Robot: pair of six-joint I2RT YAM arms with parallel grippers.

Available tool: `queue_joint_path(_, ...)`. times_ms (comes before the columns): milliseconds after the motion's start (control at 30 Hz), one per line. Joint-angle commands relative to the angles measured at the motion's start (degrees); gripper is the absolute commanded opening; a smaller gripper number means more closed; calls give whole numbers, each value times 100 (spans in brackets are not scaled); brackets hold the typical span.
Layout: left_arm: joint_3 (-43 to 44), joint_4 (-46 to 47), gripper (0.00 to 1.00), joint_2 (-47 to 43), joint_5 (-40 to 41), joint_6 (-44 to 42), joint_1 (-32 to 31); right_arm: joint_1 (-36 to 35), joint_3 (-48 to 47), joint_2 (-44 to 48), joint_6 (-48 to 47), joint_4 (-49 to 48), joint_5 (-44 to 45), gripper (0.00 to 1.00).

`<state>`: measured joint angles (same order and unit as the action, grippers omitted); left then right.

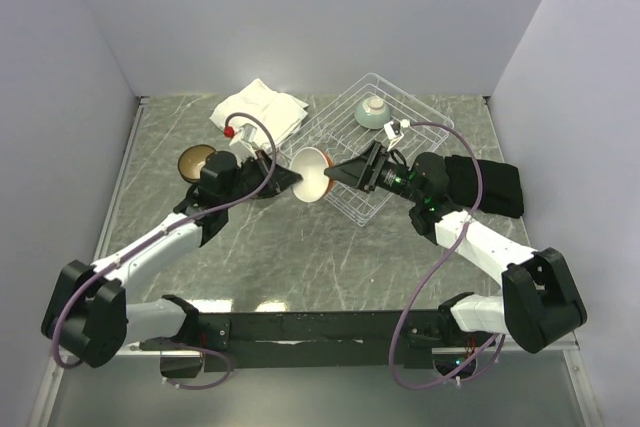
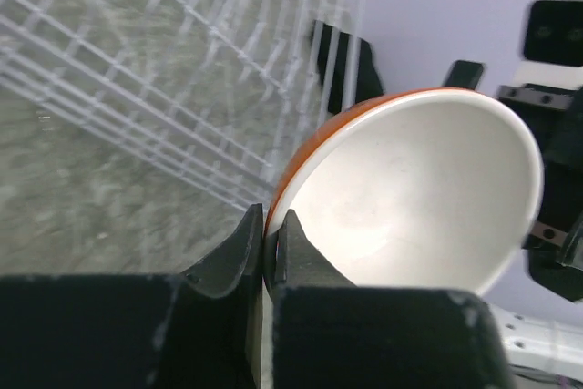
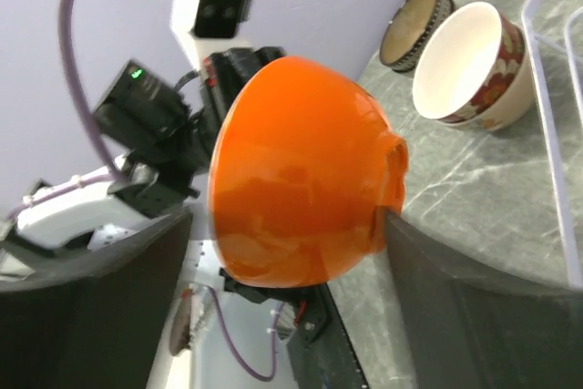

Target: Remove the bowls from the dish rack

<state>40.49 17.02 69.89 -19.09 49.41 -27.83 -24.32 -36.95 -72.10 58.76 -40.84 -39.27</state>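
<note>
So the orange bowl is tipped on its side, held up at the left edge of the dish rack. The left tool is pinched tight on the bowl's rim. The right tool has one finger on each side of the bowl, but it does not squeeze. A green bowl sits in the rack. A brown bowl and a flowery bowl sit on the desk, left of the rack.
</note>
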Motion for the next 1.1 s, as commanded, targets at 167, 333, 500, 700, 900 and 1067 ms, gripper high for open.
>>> queue_joint_path(167, 249, -2456, 1, -994, 1566, -1258, 41, 41, -602, 617, -1778, 1884, 516, 100)
queue_joint_path(333, 249, -3475, 1, -1109, 1892, -1408, 41, 32, -1155, 776, -3089, 3544, 1271, 100)
queue_joint_path(500, 231, -4135, 1, -881, 2181, -1407, 33, 32, -1385, 829, -3722, 4206, 1939, 100)
queue_joint_path(700, 495, -4347, 2, -152, 2550, -1408, 33, 32, -1438, 846, -3872, 4453, 2055, 100)
queue_joint_path(900, 750, -4347, 4, 516, 2674, -1416, 33, 32, -1359, 899, -3890, 4488, 2124, 100)
queue_joint_path(1067, 662, -4242, 17, 754, 2489, -1425, 24, 32, -1367, 864, -4039, 4681, 2212, 100)
